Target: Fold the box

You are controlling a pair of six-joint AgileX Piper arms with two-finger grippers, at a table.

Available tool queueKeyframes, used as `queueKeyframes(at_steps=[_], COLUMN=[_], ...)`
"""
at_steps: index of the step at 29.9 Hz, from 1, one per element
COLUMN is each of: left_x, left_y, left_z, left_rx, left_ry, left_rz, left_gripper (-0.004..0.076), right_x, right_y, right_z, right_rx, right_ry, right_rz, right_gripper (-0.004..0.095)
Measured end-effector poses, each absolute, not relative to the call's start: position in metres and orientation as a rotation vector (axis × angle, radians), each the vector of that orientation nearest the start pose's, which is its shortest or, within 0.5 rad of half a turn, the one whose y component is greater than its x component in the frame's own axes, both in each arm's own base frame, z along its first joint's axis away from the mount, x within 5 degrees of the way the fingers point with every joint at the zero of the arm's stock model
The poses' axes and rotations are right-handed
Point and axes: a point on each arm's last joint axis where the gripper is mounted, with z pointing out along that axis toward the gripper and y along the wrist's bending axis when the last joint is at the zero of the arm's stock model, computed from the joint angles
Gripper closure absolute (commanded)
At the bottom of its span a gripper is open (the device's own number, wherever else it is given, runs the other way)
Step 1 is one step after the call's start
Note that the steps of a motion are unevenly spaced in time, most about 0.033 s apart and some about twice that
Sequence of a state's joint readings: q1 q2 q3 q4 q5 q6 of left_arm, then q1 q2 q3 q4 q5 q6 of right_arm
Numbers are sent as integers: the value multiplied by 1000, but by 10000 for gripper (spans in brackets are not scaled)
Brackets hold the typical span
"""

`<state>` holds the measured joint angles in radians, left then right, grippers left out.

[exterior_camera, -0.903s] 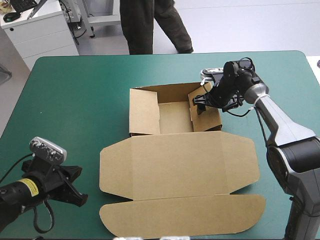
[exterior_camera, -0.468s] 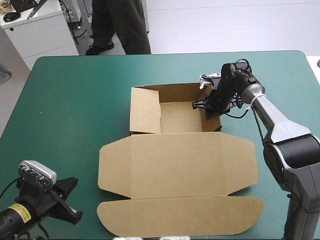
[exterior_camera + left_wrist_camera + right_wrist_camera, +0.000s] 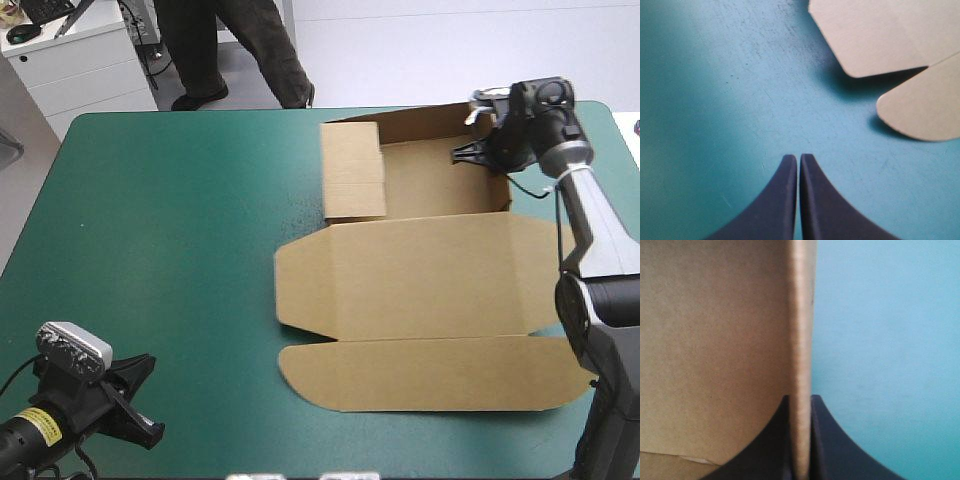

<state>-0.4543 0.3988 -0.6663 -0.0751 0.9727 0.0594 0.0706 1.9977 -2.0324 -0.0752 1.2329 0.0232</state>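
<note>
Here the teal-green cover (image 3: 150, 250) lies mostly bare, and the box (image 3: 430, 262) sits in the table's far right part. Its tray (image 3: 440, 185) is close to the far edge, while the lid (image 3: 400, 300) and the long front flap (image 3: 430, 375) lie flat toward the near side. The left panel (image 3: 352, 170) stands at the tray's left end. The right wall (image 3: 715, 340) is raised, and the right gripper (image 3: 800, 397) is clamped on its upper edge, one black finger inside the tray and one outside. The step in hand looks like dragging the box by this wall to the right and farther away, so the grip should stay square to the board's edge. Any pull should be steady, not jerky, because the light sheet would likely twist on the smooth cover. With nothing pinning the box, a slow, short move seems wise. The left gripper (image 3: 798, 156) hangs near the table's near left corner, its fingers pressed together on nothing. The rounded corners of the lid and flap lie well ahead of it. It could help by coming across to guide the lid.
</note>
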Motion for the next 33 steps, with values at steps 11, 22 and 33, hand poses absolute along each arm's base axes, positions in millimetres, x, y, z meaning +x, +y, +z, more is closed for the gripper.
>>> queueKeyframes(at_steps=[11,22,33], left_x=[48,48,48], left_y=[-30,-30,-30], left_z=[323,324,324], left_rx=[548,547,547], left_ry=[2134,2133,2134], left_rz=[-323,-325,-323], left_gripper=[727,727,727], right_x=[425,411,404], right_y=[-142,-202,-199], right_z=[325,288,311], right_rx=[382,585,600], right_ry=[2652,2736,2668], right_rz=[-242,-122,-55], right_gripper=[915,219,239])
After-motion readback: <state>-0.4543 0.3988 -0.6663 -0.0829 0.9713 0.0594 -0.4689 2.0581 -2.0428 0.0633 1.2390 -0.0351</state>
